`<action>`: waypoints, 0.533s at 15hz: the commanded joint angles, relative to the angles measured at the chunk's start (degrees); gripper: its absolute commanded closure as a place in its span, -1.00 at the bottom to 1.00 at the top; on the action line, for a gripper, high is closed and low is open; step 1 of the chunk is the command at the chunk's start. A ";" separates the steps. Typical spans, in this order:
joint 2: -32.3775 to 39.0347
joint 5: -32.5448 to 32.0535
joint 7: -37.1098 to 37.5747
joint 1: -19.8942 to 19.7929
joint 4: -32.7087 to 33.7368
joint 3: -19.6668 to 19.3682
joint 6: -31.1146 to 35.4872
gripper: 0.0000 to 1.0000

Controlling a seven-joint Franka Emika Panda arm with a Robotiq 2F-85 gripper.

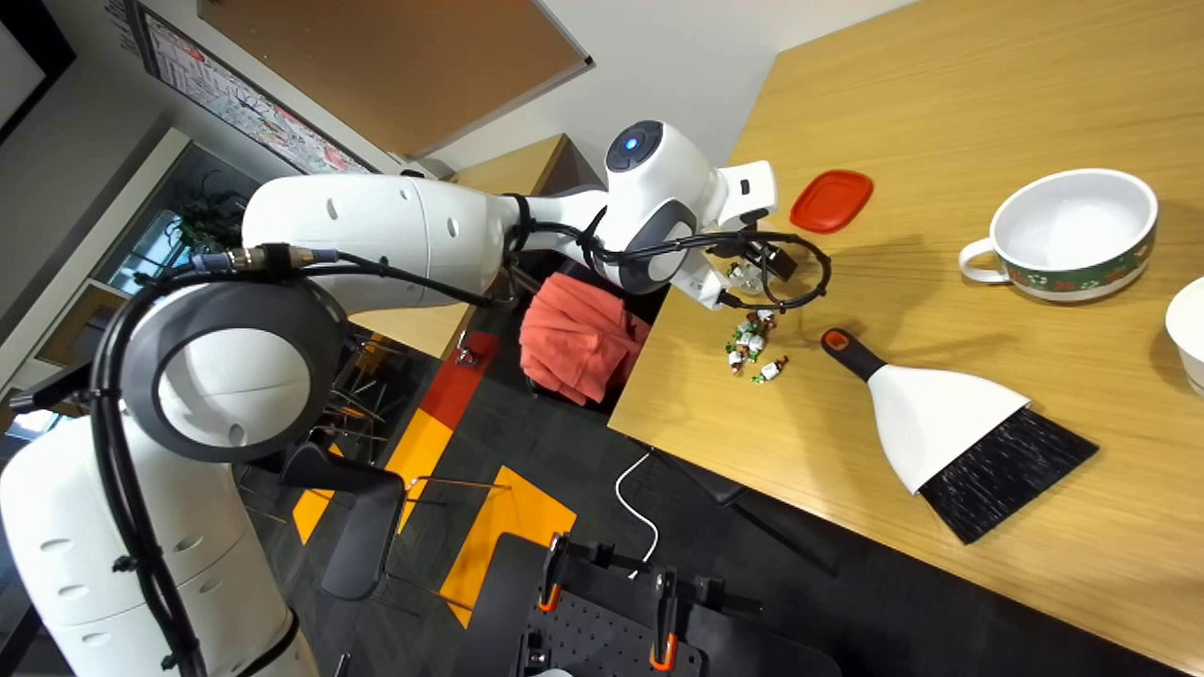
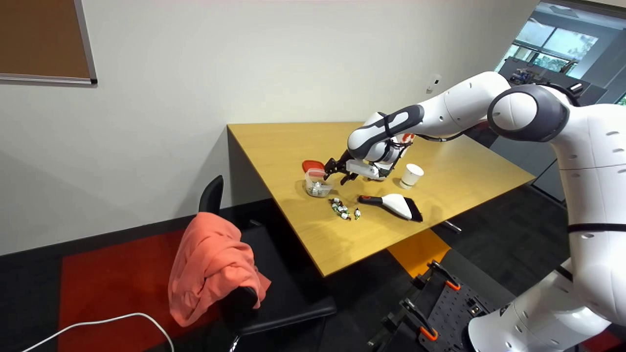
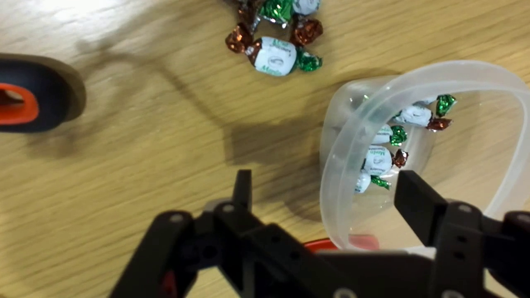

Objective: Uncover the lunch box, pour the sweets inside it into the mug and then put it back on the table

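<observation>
Table: lunch box, lid, sweets, brush, mug, cup.

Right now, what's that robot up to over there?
Its open claw is by the clear lunch box, apparently not gripping it yet. The red lid is already off, lying on the table. Some sweets are inside the box, and loose sweets lie on the table nearby. The pouring into the patterned mug hasn't happened yet.

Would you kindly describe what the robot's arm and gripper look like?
The arm is white and rounded, with a dark grey joint ring and a small blue light. Black cables run along its outside. The gripper is black, with angular, jointed fingers and visible screw heads.
</observation>
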 commanded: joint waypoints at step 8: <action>2.81 -0.45 1.97 0.92 4.12 -0.35 -1.91 0.90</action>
